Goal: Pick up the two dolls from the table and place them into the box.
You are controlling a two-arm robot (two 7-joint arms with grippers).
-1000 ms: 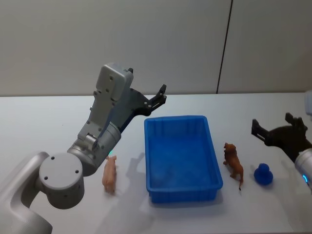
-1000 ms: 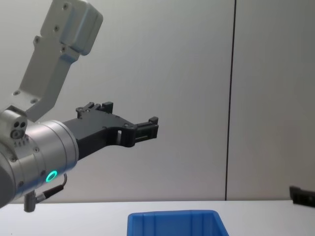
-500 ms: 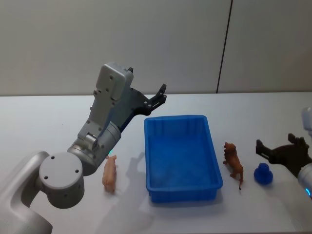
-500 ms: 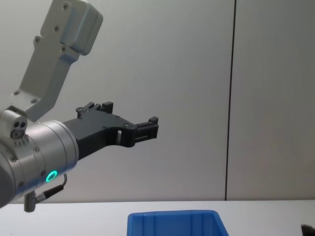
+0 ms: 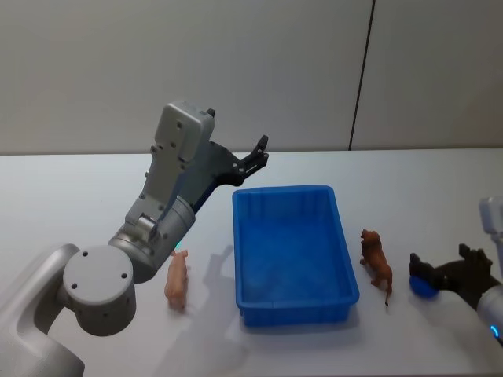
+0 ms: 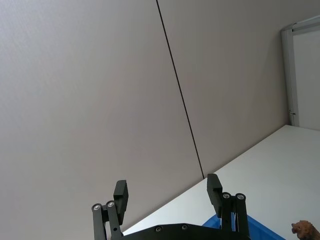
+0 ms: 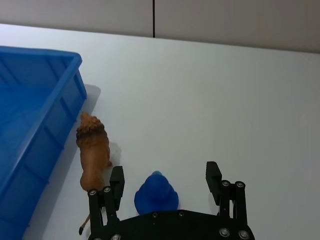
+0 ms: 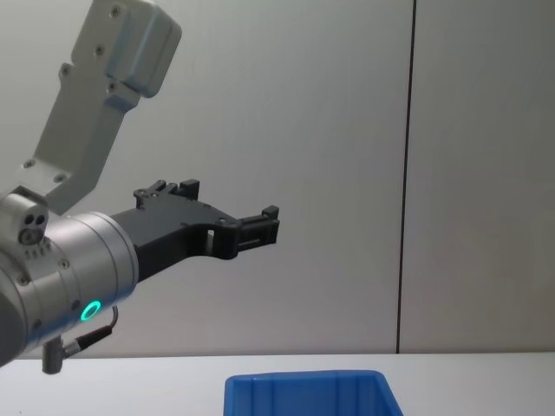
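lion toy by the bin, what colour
The small plastic lion toy is orange-brown, clearest in the right wrist view.

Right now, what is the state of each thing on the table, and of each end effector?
box: upright on the table, empty
pig: on the table, left of the box, not held
lion: on the table, right of the box, apart from it
duck: on the table, below open fingers, not gripped
left end effector: open, raised, holding nothing
right end effector: open, low, above the duck
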